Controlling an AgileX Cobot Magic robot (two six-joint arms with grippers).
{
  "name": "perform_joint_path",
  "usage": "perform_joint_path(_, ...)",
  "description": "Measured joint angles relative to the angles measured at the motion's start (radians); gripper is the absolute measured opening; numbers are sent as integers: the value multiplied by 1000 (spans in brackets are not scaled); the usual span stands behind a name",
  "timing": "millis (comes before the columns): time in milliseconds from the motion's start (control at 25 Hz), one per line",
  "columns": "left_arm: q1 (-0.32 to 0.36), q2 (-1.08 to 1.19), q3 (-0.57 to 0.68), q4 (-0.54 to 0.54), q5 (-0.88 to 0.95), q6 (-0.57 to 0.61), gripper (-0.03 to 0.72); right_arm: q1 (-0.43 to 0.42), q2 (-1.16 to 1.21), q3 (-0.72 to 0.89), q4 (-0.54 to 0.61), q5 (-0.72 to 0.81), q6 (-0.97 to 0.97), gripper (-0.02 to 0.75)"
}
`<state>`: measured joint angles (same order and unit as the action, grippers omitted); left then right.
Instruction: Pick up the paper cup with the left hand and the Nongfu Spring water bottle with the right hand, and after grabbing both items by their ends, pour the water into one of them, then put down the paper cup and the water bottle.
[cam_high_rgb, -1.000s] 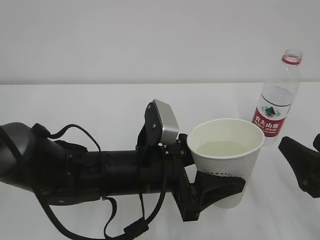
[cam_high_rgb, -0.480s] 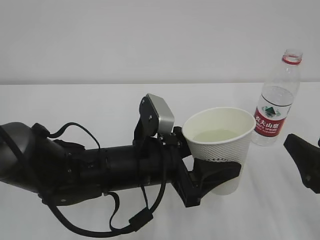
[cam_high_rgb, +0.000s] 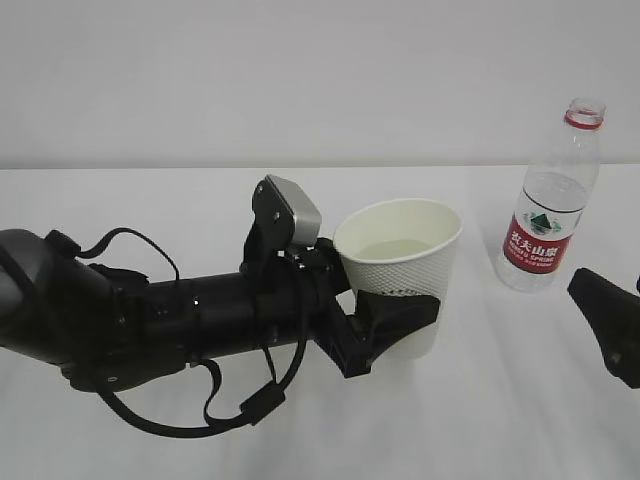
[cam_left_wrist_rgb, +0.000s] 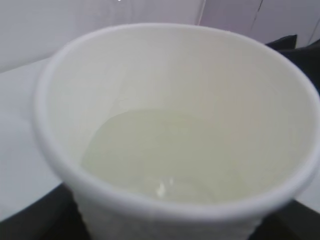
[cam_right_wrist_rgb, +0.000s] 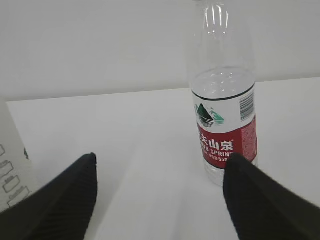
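My left gripper (cam_high_rgb: 398, 305) is shut on the paper cup (cam_high_rgb: 400, 262), with black fingers clasping its lower half. The cup stands upright with water (cam_high_rgb: 392, 250) in its bottom. The left wrist view looks down into the paper cup (cam_left_wrist_rgb: 210, 70) at the pale water (cam_left_wrist_rgb: 170, 155). The Nongfu Spring water bottle (cam_high_rgb: 548, 205) stands upright and uncapped at the right, with nothing gripping it. My right gripper (cam_right_wrist_rgb: 160, 160) is open and empty just short of the bottle (cam_right_wrist_rgb: 225, 125). In the exterior view only its dark fingers (cam_high_rgb: 605, 325) show, at the right edge.
The white table (cam_high_rgb: 150, 200) meets a plain white wall behind. The left arm's black body and loose cables (cam_high_rgb: 150, 320) lie across the left front. The cup's side (cam_right_wrist_rgb: 9, 170) shows at the left edge of the right wrist view.
The left arm has carried the cup leftward, away from the bottle. The right gripper has drawn back slightly to the right. The bottle has not moved.
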<state>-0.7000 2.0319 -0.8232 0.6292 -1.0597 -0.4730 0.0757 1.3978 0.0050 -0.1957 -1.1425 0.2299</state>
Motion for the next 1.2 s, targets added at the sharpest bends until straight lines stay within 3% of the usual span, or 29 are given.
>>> perform_joint_path(640, 138, 0, 2, -35, 0, 42, 528, 0, 0, 0, 0, 0, -21, 590)
perform_joint_path(1200, 282, 0, 96, -76, -47, 106, 521, 0, 57, 0, 0, -1, -30, 589)
